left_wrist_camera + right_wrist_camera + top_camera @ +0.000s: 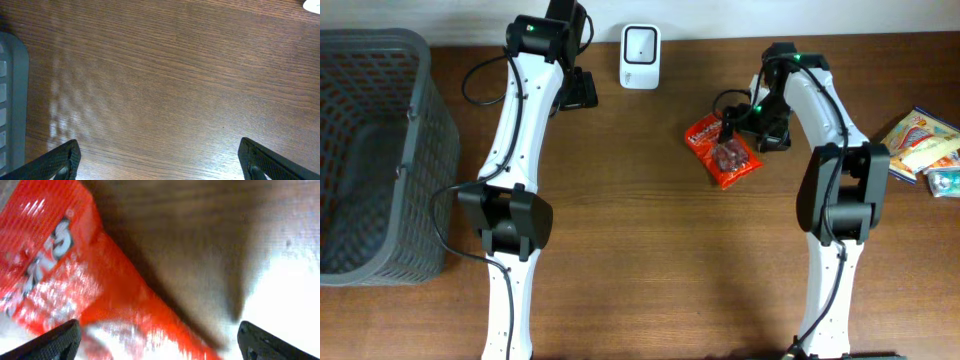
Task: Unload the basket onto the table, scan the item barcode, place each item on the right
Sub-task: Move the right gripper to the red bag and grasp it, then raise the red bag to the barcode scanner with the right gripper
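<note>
The red snack packet (722,152) lies flat on the counter (650,230), right of centre, directly under the right gripper (738,128). Its jaws stand wide open either side of the packet without gripping, which looks like a stance for taking it up. No barcode shows on the upper face. The white barcode scanner (640,44) stands at the far edge, probably so items can be held before it. The left gripper (578,90), jaws wide open and empty, hangs over bare wood just left of the scanner. A grey basket (360,45) at the left edge likely receives scanned goods. Count: one red packet, one scanner, one basket, at least three other packets (923,150) heaped at the right edge
</note>
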Controlling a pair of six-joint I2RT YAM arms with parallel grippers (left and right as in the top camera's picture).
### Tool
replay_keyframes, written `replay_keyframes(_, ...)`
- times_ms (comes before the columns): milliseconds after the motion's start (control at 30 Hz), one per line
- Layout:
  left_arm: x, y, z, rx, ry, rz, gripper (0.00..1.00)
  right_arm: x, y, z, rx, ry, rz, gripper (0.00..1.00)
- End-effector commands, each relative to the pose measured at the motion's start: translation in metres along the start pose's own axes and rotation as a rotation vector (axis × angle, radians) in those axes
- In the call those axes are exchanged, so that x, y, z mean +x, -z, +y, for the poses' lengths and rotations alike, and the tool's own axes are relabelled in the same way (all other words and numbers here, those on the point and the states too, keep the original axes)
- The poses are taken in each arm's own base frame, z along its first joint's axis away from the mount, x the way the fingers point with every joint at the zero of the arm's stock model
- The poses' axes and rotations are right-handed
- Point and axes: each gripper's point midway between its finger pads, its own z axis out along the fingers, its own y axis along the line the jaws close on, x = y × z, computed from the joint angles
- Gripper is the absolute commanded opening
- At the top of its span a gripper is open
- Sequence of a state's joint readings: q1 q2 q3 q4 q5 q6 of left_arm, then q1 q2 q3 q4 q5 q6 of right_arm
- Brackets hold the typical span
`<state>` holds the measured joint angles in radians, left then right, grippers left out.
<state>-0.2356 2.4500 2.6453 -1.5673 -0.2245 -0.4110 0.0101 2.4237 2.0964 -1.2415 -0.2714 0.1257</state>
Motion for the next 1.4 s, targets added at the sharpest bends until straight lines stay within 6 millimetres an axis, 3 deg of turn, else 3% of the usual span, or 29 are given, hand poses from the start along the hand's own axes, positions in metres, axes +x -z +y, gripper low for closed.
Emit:
replay_keyframes(0, 0.000, 0.003, -0.003, 0.007, -0.013, -0.005, 0.99, -0.001, 0.062, 0.039, -0.011, 0.271, -0.119, 0.99)
replay_keyframes(67, 0.000, 0.003, -0.003, 0.007, -0.013, -0.005, 0.99, 0.016, 0.041, 0.049, 0.043, 0.447, -0.047, 1.00)
replay_keyframes(167, 0.000, 0.003, -0.003, 0.007, -0.013, -0.005, 0.99, 0.021, 0.006, 0.039, 0.158, 0.485, -0.021, 1.00)
replay_keyframes(300, 0.000, 0.003, -0.003, 0.007, -0.013, -0.005, 0.99, 0.026, -0.033, 0.021, 0.185, 0.480, -0.013, 0.88)
replay_keyframes(400, 0.000, 0.003, -0.003, 0.006, -0.013, -0.004, 0.99, 0.022, -0.035, 0.025, 0.165, 0.407, -0.037, 0.58)
replay_keyframes(433, 0.000, 0.003, -0.003, 0.007, -0.013, -0.005, 0.99, 0.016, -0.035, 0.030, 0.140, 0.345, -0.070, 0.39)
replay_keyframes(500, 0.000, 0.003, -0.003, 0.007, -0.013, -0.005, 0.99, 0.011, -0.033, 0.051, 0.038, 0.360, -0.099, 0.38)
replay_keyframes(533, 0.000, 0.003, -0.003, 0.007, -0.013, -0.005, 0.99, 0.006, -0.029, 0.066, -0.009, 0.379, -0.125, 0.33)
replay_keyframes(567, 0.000, 0.003, -0.003, 0.007, -0.013, -0.005, 0.99, -0.001, -0.024, 0.077, -0.025, 0.396, -0.157, 0.21)
replay_keyframes(700, 0.000, 0.003, -0.003, 0.007, -0.013, -0.005, 0.99, -0.045, 0.011, 0.147, -0.109, 0.380, -0.386, 0.14)
replay_keyframes(767, 0.000, 0.003, -0.003, 0.007, -0.013, -0.005, 0.99, -0.068, 0.030, 0.182, -0.171, 0.392, -0.531, 0.13)
replay_keyframes(867, 0.000, 0.003, -0.003, 0.007, -0.013, -0.005, 0.99, -0.108, 0.080, 0.241, -0.333, 0.394, -0.829, 0.13)
replay_keyframes(933, 0.000, 0.003, -0.003, 0.007, -0.013, -0.005, 0.99, -0.120, 0.102, 0.261, -0.332, 0.410, -0.976, 0.13)
replay_keyframes(1000, 0.000, 0.003, -0.003, 0.007, -0.013, -0.005, 0.99, -0.127, 0.105, 0.258, -0.232, 0.358, -1.049, 0.13)
replay_keyframes(1133, 0.000, 0.003, -0.003, 0.006, -0.013, -0.004, 0.99, -0.133, 0.078, 0.250, -0.179, 0.335, -1.037, 0.13)
replay_keyframes(1167, 0.000, 0.003, -0.003, 0.007, -0.013, -0.005, 0.99, -0.136, 0.081, 0.246, -0.158, 0.320, -1.054, 0.14)
replay_keyframes(1233, 0.000, 0.003, -0.003, 0.007, -0.013, -0.005, 0.99, -0.142, 0.110, 0.240, -0.157, 0.305, -1.105, 0.17)
replay_keyframes(1300, 0.000, 0.003, -0.003, 0.007, -0.013, -0.005, 0.99, -0.150, 0.148, 0.202, -0.104, 0.238, -1.134, 0.17)
replay_keyframes(1333, 0.000, 0.003, -0.003, 0.007, -0.013, -0.005, 0.99, -0.152, 0.165, 0.172, -0.066, 0.194, -1.123, 0.14)
replay_keyframes(1367, 0.000, 0.003, -0.003, 0.007, -0.013, -0.005, 0.99, -0.153, 0.182, 0.125, -0.009, 0.126, -1.091, 0.07)
